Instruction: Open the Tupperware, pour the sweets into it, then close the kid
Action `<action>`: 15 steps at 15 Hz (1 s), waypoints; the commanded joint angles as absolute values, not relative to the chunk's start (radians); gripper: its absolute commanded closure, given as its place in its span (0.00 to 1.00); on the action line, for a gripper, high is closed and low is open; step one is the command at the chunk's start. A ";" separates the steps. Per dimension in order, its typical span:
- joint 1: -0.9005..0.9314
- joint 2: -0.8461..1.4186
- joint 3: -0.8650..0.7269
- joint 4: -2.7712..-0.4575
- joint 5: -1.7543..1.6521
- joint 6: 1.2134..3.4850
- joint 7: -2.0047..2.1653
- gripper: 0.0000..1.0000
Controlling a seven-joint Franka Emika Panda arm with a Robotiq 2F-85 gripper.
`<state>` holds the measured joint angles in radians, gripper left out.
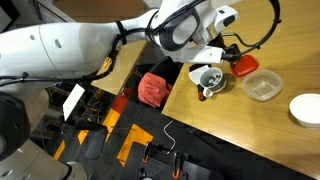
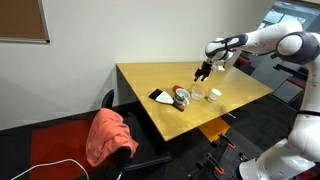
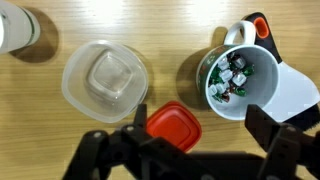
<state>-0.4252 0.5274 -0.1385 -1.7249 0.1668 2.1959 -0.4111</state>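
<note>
The Tupperware (image 3: 105, 82) is a clear tub standing open and empty on the wooden table, seen in both exterior views (image 1: 262, 86) (image 2: 198, 94). Its flat red kid (image 3: 172, 125) (image 1: 245, 67) lies on the table beside it. The green and white sweets (image 3: 231, 78) sit inside a white mug (image 3: 262, 100) (image 1: 208, 80) (image 2: 182, 97). My gripper (image 3: 200, 135) (image 1: 228, 56) (image 2: 203, 70) hovers open above the table. Its left finger is over the kid's edge and its right finger is by the mug. Nothing is held between the fingers.
A white cup (image 3: 18, 28) (image 1: 307, 108) (image 2: 215, 95) stands beyond the tub. A red-pink cloth (image 1: 153, 88) (image 2: 110, 135) lies on a chair off the table edge. A flat dark object (image 2: 160, 96) lies near the mug.
</note>
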 commanded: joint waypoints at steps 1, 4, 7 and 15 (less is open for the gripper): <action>-0.428 0.530 -0.136 -1.720 0.165 2.193 -0.410 0.00; -0.430 0.535 -0.136 -1.717 0.165 2.193 -0.410 0.00; -0.404 0.545 -0.134 -1.735 0.138 2.256 -0.411 0.00; -0.384 0.609 -0.084 -1.769 0.107 2.413 -0.445 0.00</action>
